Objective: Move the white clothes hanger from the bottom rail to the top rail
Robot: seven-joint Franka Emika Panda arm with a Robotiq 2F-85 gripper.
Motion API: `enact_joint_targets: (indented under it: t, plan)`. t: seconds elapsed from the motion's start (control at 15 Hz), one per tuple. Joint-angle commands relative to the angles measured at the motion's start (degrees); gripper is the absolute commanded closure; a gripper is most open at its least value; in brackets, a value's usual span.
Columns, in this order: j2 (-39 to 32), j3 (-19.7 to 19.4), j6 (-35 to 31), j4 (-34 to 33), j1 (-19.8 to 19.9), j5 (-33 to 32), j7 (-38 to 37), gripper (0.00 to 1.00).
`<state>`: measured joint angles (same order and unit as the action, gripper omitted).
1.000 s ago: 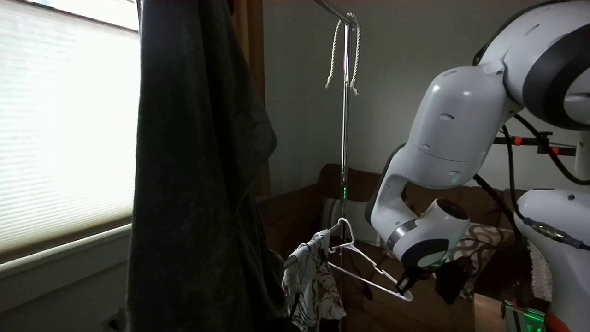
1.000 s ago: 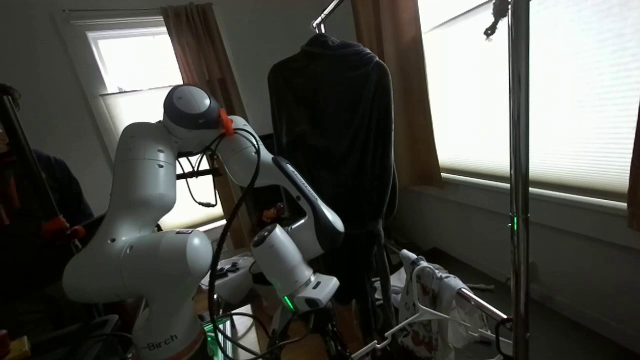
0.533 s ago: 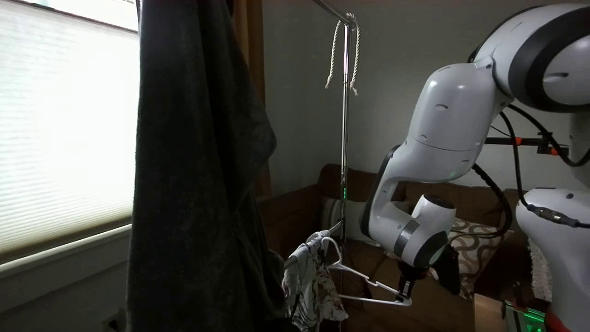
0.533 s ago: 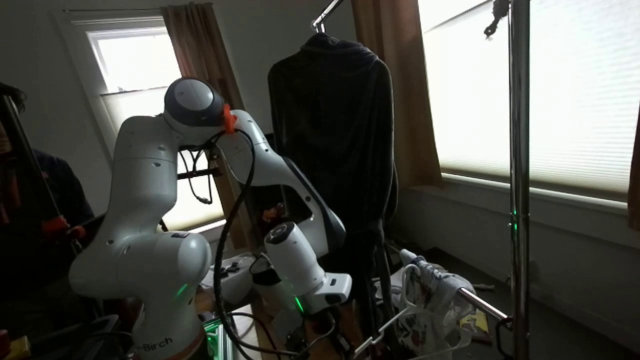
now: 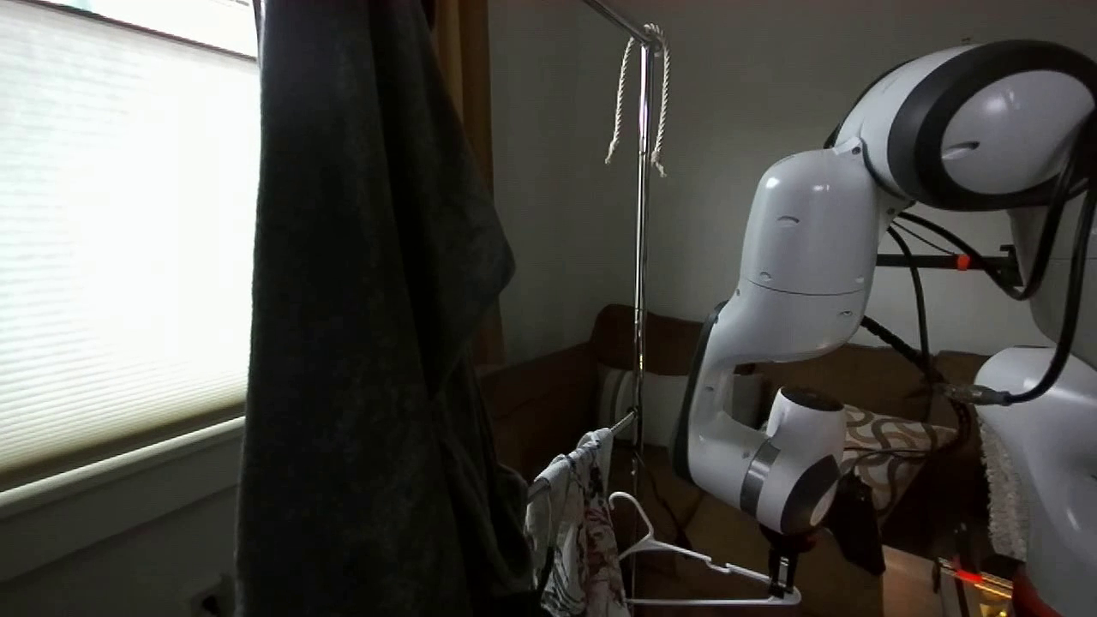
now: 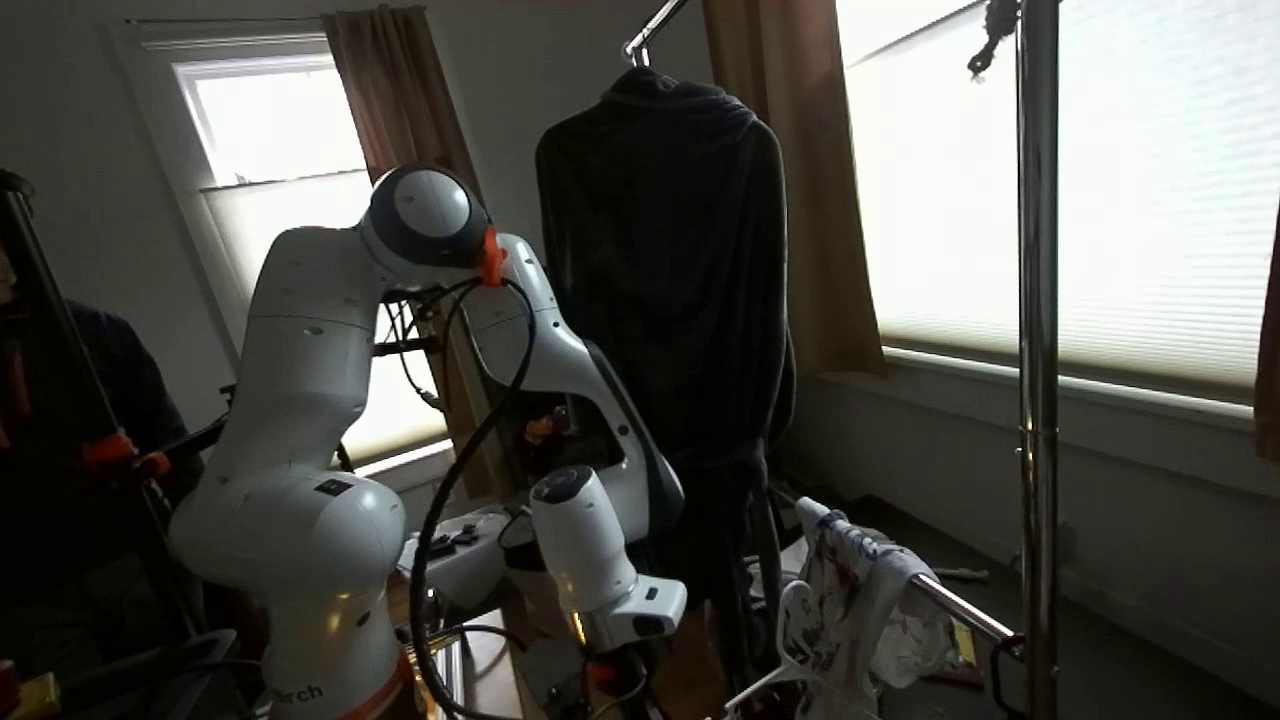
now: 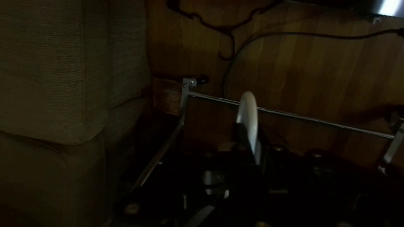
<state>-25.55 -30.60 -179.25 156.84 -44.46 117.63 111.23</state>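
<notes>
The white clothes hanger (image 5: 651,545) hangs in the air beside the rack. My gripper (image 5: 780,584) is shut on its lower outer corner. The hanger's hook is apart from the bottom rail (image 5: 624,424) and lower than it. In an exterior view the hanger (image 6: 795,668) is in front of the hanging clothes, its far end cut off by the frame edge. In the wrist view the hanger's rounded tip (image 7: 250,110) sticks out between the dark fingers (image 7: 251,140). The top rail (image 5: 613,17) also shows in an exterior view (image 6: 660,25).
Light patterned clothes (image 5: 574,514) hang on the bottom rail. A large dark robe (image 5: 368,300) hangs from the top rail. The rack's chrome post (image 5: 642,257) has rope tied at its top. A brown sofa with cushions (image 5: 891,454) stands behind. A dark hanger (image 7: 227,30) lies on the floor.
The hanger's hook has come off the bottom rail and moved down below it. The gripper has moved down with the hanger. The arm's light has turned from green to amber.
</notes>
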Motion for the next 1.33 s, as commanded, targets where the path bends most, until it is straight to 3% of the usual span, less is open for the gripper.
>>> enact_joint_targets:
  t: [0.0,0.07,0.13,0.2,0.33,0.4,0.47,0.67,0.73,0.87,0.93,1.07,1.13,1.2,1.27]
  plan:
    - [10.4,-9.3,-13.6,2.0,-14.0,9.7,9.5,0.98]
    - [10.9,-13.6,-16.8,0.3,-18.1,8.3,9.3,0.98]
    - [4.9,-7.4,-12.0,-0.2,-11.2,6.8,6.6,0.98]
    - [6.5,-9.0,-13.4,-0.5,-13.6,6.8,6.7,0.93]
    - [6.5,-8.2,-13.2,-0.5,-12.8,6.8,6.7,0.93]
    - [6.0,-8.1,-12.9,-0.5,-12.3,6.7,6.7,0.98]
    - [7.1,-8.2,-12.9,0.0,-13.2,4.3,9.0,0.98]
    - [10.0,-12.8,-15.0,4.3,-21.7,0.6,12.1,0.98]
    - [7.8,-10.2,-16.0,0.6,-18.7,6.6,20.3,0.98]
    - [8.5,-10.8,-19.3,0.7,-21.8,13.1,26.1,0.98]
    - [9.0,-12.3,-21.4,0.4,-24.0,16.9,27.9,0.98]
    - [10.7,-18.0,-24.3,2.4,-32.1,18.7,22.5,0.98]
    - [9.6,-20.6,-24.9,0.3,-34.6,22.1,22.7,0.98]
    - [9.3,-24.5,-24.4,0.3,-39.2,23.2,19.8,0.98]
    - [9.6,-27.4,-23.6,2.8,-43.7,20.2,12.9,0.98]
